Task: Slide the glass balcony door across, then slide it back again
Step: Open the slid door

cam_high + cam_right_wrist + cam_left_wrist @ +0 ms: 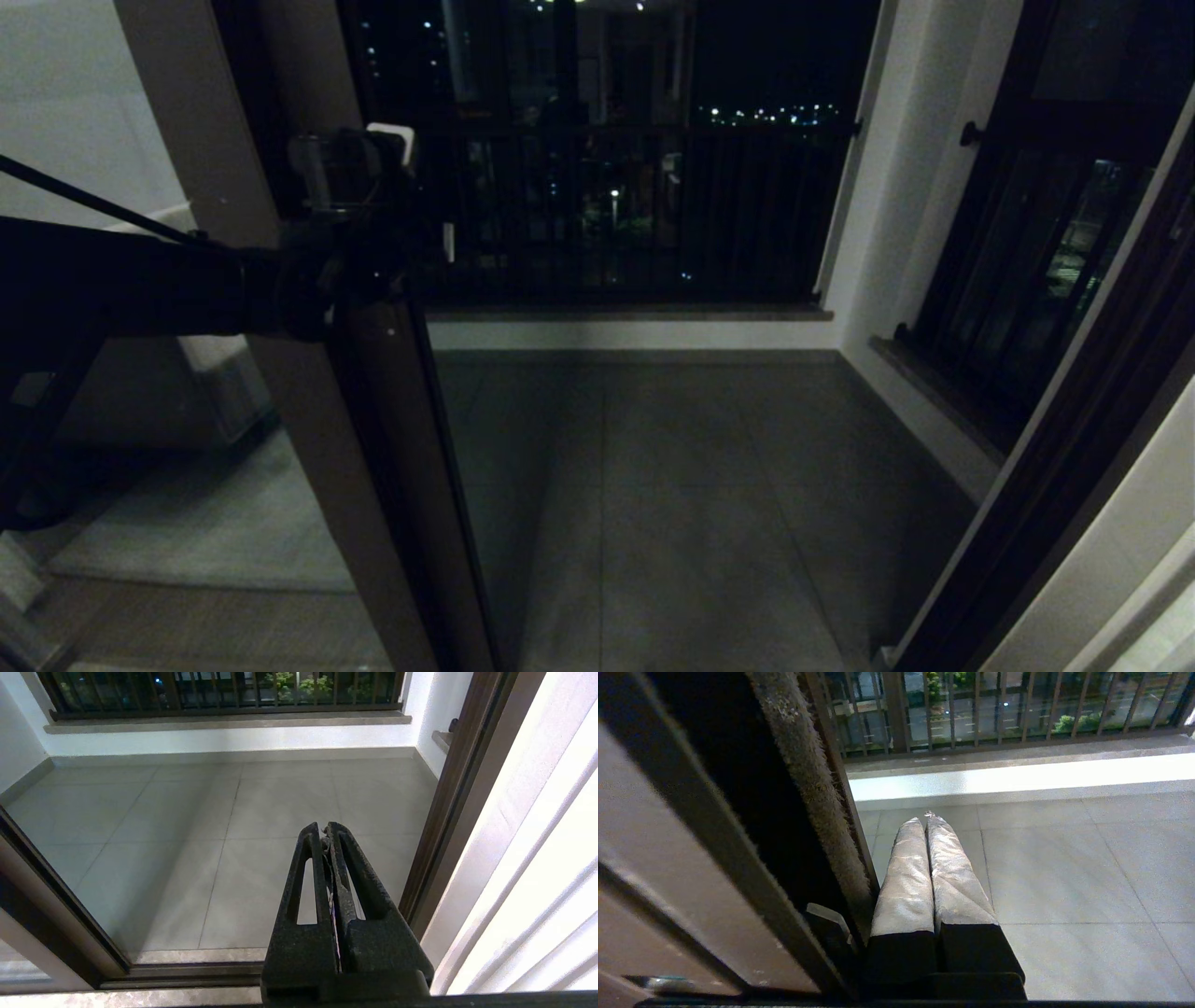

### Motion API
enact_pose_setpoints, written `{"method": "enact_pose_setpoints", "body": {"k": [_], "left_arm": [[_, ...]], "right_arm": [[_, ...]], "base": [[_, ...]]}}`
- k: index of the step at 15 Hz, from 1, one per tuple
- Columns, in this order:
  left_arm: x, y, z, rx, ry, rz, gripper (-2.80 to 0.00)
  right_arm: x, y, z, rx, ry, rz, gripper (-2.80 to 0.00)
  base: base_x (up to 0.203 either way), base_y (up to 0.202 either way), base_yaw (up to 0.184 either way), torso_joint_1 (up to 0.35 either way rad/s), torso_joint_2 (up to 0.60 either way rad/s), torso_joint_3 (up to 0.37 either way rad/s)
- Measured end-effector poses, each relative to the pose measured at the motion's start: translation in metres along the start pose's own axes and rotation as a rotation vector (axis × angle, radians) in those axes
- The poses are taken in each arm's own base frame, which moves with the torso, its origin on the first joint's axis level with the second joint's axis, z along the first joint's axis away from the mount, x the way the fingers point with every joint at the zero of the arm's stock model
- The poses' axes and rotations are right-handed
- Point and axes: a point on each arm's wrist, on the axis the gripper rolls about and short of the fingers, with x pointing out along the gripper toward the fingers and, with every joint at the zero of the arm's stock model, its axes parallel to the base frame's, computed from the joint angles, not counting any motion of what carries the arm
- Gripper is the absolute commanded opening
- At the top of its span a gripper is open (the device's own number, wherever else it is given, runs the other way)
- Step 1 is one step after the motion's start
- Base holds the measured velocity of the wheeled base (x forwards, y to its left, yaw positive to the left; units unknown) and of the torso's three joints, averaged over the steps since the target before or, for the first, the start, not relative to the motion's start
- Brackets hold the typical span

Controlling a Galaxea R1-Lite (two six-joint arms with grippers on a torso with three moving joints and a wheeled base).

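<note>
We see the glass balcony door [373,467] slid to the left, its dark edge stile facing a wide open gap onto the tiled balcony floor [672,504]. Our left end effector [926,820], fingers pressed together and holding nothing, sits just beside the stile's brush seal [817,798]. Our right end effector [325,829], likewise closed and empty, hangs near the right door frame [448,802].

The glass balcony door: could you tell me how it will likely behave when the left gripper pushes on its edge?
The glass balcony door is a tall framed panel, so it probably feels heavy and stiff, sliding rather than flexing. The fuzzy seal strip along its edge may add drag. The left gripper is shut and lies beside that edge, so a sideways push looks workable, though smooth fingers might slip.
</note>
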Motion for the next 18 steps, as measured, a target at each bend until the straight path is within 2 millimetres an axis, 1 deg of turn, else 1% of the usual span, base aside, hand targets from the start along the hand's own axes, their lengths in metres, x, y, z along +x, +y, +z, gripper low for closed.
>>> {"method": "enact_pose_setpoints", "body": {"k": [6, 8, 10, 12, 14, 16, 18], "left_arm": [[-0.002, 0.000, 0.003, -0.004, -0.008, -0.003, -2.80], [-0.008, 0.002, 0.011, -0.011, -0.027, -0.007, -2.80], [-0.018, 0.003, 0.019, -0.014, -0.037, -0.014, -2.80], [-0.034, 0.007, 0.025, -0.013, -0.037, -0.023, -2.80], [-0.055, 0.013, 0.028, -0.010, -0.027, -0.030, -2.80], [-0.084, 0.024, 0.029, -0.005, -0.010, -0.031, -2.80], [-0.120, 0.037, 0.030, -0.002, -0.002, -0.032, -2.80]], "right_arm": [[0.000, 0.000, 0.000, 0.000, 0.000, 0.000, -2.80], [0.000, 0.000, 0.000, 0.000, 0.000, 0.000, -2.80], [0.000, 0.000, 0.000, 0.000, 0.000, 0.000, -2.80], [0.000, 0.000, 0.000, 0.000, 0.000, 0.000, -2.80], [0.000, 0.000, 0.000, 0.000, 0.000, 0.000, -2.80], [0.000, 0.000, 0.000, 0.000, 0.000, 0.000, -2.80], [0.000, 0.000, 0.000, 0.000, 0.000, 0.000, -2.80]], "base": [[0.000, 0.000, 0.000, 0.000, 0.00, 0.000], [0.000, 0.000, 0.000, 0.000, 0.00, 0.000], [0.000, 0.000, 0.000, 0.000, 0.00, 0.000], [0.000, 0.000, 0.000, 0.000, 0.00, 0.000], [0.000, 0.000, 0.000, 0.000, 0.00, 0.000], [0.000, 0.000, 0.000, 0.000, 0.00, 0.000], [0.000, 0.000, 0.000, 0.000, 0.00, 0.000]]}}
